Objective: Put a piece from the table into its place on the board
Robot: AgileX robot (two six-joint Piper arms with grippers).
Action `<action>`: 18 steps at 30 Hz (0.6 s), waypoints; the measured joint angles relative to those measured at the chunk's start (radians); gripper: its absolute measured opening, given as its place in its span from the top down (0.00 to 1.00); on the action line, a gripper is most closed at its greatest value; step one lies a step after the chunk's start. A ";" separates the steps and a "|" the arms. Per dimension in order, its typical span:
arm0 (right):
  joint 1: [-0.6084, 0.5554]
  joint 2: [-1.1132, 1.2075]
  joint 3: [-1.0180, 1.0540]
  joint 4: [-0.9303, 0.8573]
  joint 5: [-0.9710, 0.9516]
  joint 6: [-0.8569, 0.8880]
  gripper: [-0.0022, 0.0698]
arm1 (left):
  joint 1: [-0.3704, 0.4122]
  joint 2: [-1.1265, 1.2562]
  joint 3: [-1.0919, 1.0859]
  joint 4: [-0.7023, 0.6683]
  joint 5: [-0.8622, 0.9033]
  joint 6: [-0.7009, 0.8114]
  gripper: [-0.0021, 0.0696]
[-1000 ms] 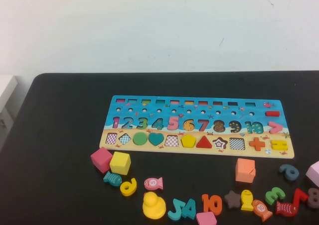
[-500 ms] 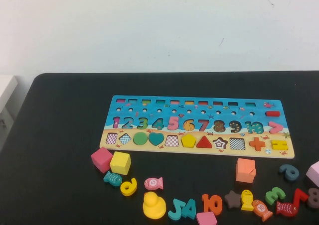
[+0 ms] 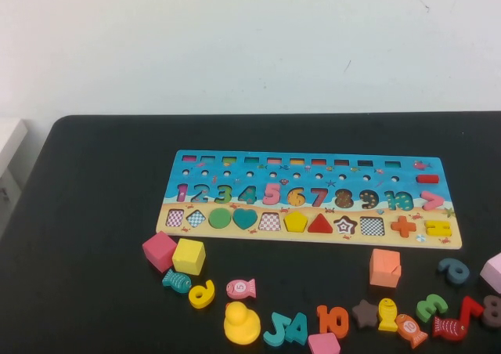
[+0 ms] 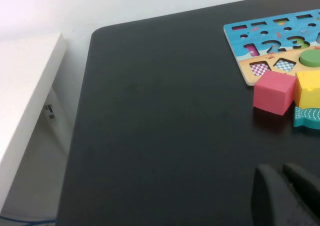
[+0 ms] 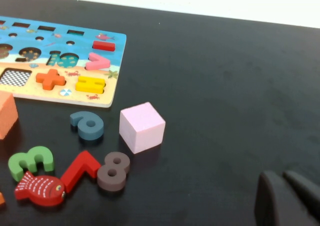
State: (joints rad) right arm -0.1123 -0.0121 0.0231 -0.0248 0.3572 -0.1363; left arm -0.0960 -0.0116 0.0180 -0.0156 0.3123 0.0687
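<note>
The board (image 3: pixel 313 164) lies flat in the middle of the black table (image 3: pixel 94 213). The yellow pentagon piece (image 3: pixel 296 222) sits flat in its recess in the board's bottom row, between a checkered empty recess and the red triangle. Neither gripper shows in the high view. My left gripper (image 4: pixel 280 170) is shut and empty, held well above the table in front of the board. My right gripper (image 5: pixel 281 176) is shut and empty over bare table to the right of the board (image 5: pixel 60 41).
Loose pieces lie in front of the board: a pink cube (image 3: pixel 159 251), a yellow cube (image 3: pixel 189 256), a yellow duck (image 3: pixel 241 323), a second pink cube (image 3: pixel 323 344), an orange block (image 3: pixel 384 267), several numbers and fish. A pale pink cube (image 5: pixel 142 126) lies at the right.
</note>
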 joint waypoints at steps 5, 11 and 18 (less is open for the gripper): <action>0.000 0.000 0.000 0.000 0.000 0.000 0.94 | 0.000 0.000 0.000 0.000 0.000 -0.010 0.97; 0.000 0.000 0.000 0.000 0.000 0.000 0.94 | 0.000 -0.001 0.000 -0.009 0.000 -0.048 0.97; 0.000 0.000 0.000 0.000 0.000 0.000 0.94 | 0.000 -0.001 0.000 -0.015 0.002 -0.050 0.97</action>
State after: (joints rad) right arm -0.1123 -0.0121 0.0231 -0.0248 0.3572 -0.1363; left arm -0.0960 -0.0123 0.0180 -0.0304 0.3144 0.0188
